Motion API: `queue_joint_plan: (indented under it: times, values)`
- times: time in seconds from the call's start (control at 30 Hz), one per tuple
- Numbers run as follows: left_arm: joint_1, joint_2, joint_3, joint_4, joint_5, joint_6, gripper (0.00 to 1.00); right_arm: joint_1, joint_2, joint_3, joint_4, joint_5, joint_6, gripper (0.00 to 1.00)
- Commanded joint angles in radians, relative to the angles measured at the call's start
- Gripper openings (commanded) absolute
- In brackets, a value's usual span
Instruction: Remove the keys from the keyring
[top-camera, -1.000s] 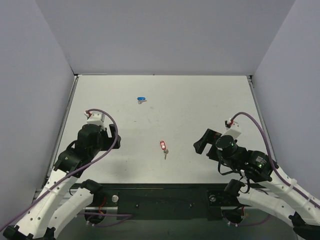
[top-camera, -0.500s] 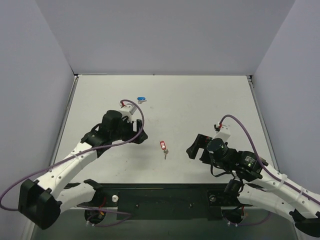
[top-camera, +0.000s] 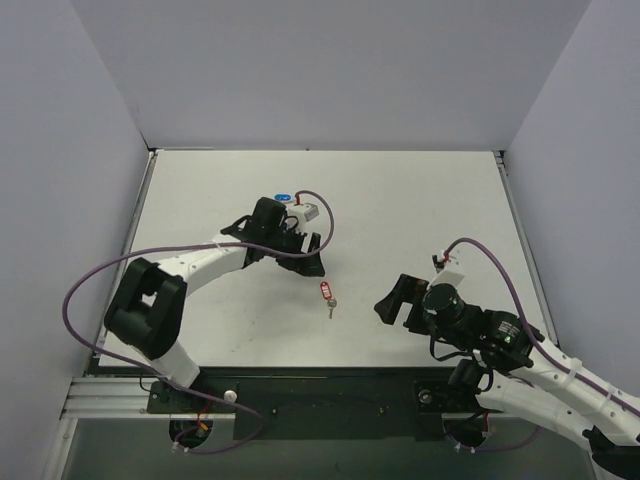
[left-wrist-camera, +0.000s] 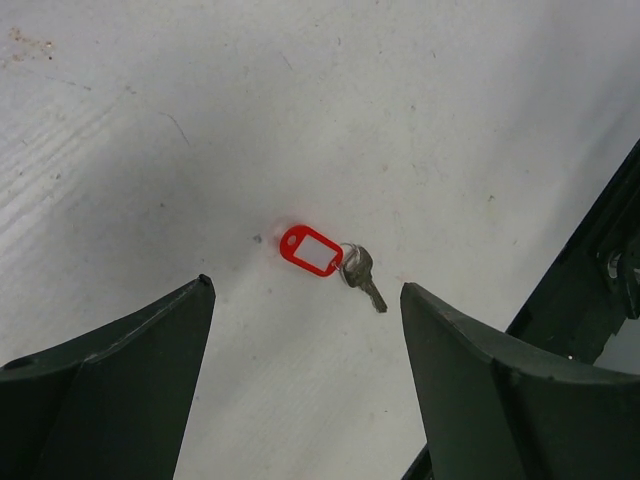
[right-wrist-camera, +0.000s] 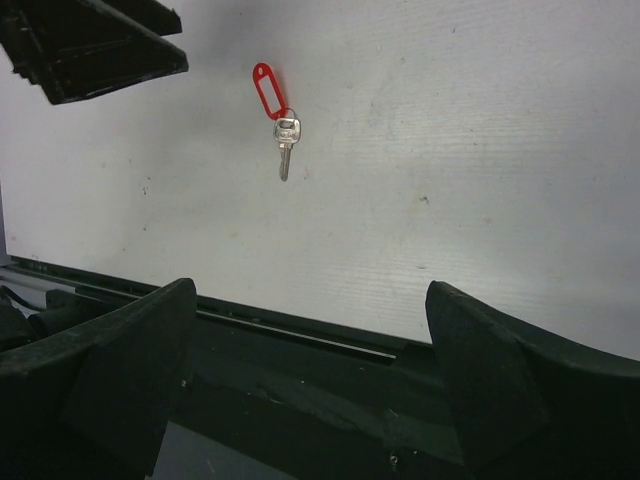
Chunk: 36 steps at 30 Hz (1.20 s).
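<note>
The keyring, a thin ring (left-wrist-camera: 345, 262) with a red oblong tag (top-camera: 324, 290) (left-wrist-camera: 311, 250) (right-wrist-camera: 268, 90), lies flat near the table's middle. A small silver key (top-camera: 331, 305) (left-wrist-camera: 362, 275) (right-wrist-camera: 286, 140) hangs on it, pointing toward the near edge. My left gripper (top-camera: 311, 256) (left-wrist-camera: 305, 285) hovers just up-left of the tag, open, with nothing between its fingers. To the right of the key my right gripper (top-camera: 390, 300) (right-wrist-camera: 310, 287) is open and empty, facing the key from a distance.
A blue-tagged keyring (top-camera: 283, 198) lies farther back, partly hidden behind the left wrist. The black base rail (right-wrist-camera: 300, 350) (left-wrist-camera: 590, 280) runs along the table's near edge. Grey walls close the table on three sides.
The left arm has swung far to the right across the table, ending beside the red tag. The right arm has shifted slightly left and nearer. The keyring has not moved.
</note>
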Motion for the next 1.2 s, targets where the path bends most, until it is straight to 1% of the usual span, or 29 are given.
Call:
queue_joint_plan:
  times: [0.0,0.07,0.23,0.53,0.67,0.97,1.03,1.17]
  values:
    - [-0.003,0.122,0.113,0.02,0.073,0.073,0.85,0.004,-0.013,-0.007,0.009,-0.005,-0.01,0.93]
    - [-0.005,0.194,0.151,0.008,0.09,0.077,0.85,0.004,-0.011,-0.007,0.011,-0.008,-0.01,0.93]
    - [-0.006,0.269,0.213,-0.028,0.102,0.109,0.85,0.004,0.009,0.006,0.009,-0.017,-0.02,0.93]
    - [-0.021,0.349,0.196,0.024,0.188,0.07,0.83,0.004,0.017,0.016,0.009,-0.023,-0.023,0.93]
    - [-0.038,0.36,0.197,0.012,0.188,0.065,0.82,0.004,0.009,0.014,0.005,-0.026,-0.02,0.93]
    - [-0.066,0.34,0.147,-0.016,0.168,0.07,0.75,0.004,-0.023,0.019,-0.006,-0.022,-0.01,0.93]
    - [-0.071,0.335,0.136,-0.008,0.168,0.064,0.72,0.004,-0.034,0.014,-0.009,-0.022,-0.007,0.93]
    - [-0.083,0.337,0.136,-0.025,0.153,0.062,0.64,0.004,-0.057,0.007,-0.014,-0.017,0.002,0.93]
